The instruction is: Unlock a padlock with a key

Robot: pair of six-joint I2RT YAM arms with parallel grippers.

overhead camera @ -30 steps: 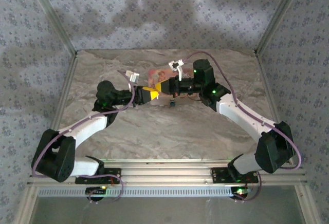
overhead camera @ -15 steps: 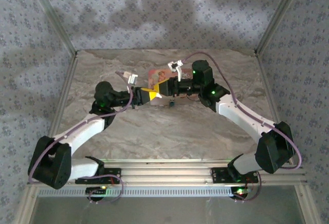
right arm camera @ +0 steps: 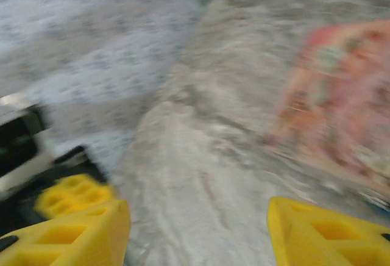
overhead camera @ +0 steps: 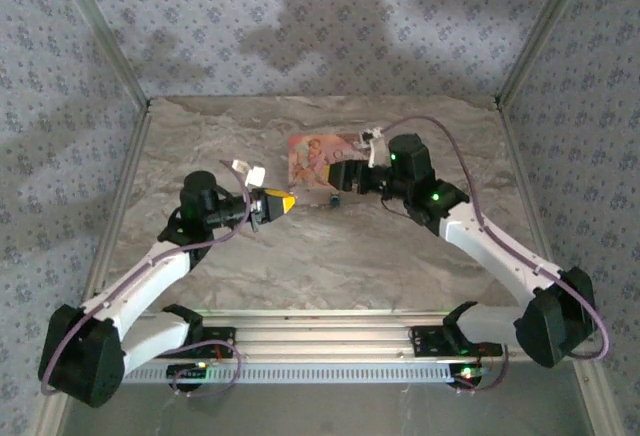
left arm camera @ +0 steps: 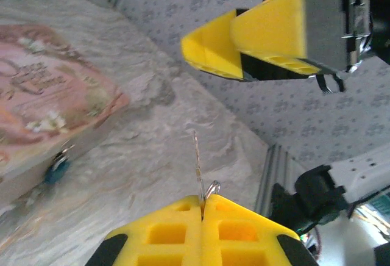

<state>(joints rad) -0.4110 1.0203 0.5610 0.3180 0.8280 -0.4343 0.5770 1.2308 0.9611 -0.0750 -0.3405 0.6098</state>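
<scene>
Padlock [left arm camera: 58, 168] (tiny silver-blue metal) well apart from left tool [left arm camera: 202, 204]
Left wrist: pinching thin metal key [left arm camera: 198, 159]; right tool [right arm camera: 195, 217] spread.

padlock [overhead camera: 335, 199] just before box [overhead camera: 312, 156], both on table [overhead camera: 350, 256]

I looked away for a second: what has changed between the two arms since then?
The left gripper pulled back leftward from in front of the box, shut on the key. The right gripper backed off to the right, open. The box and the padlock stayed put.
</scene>
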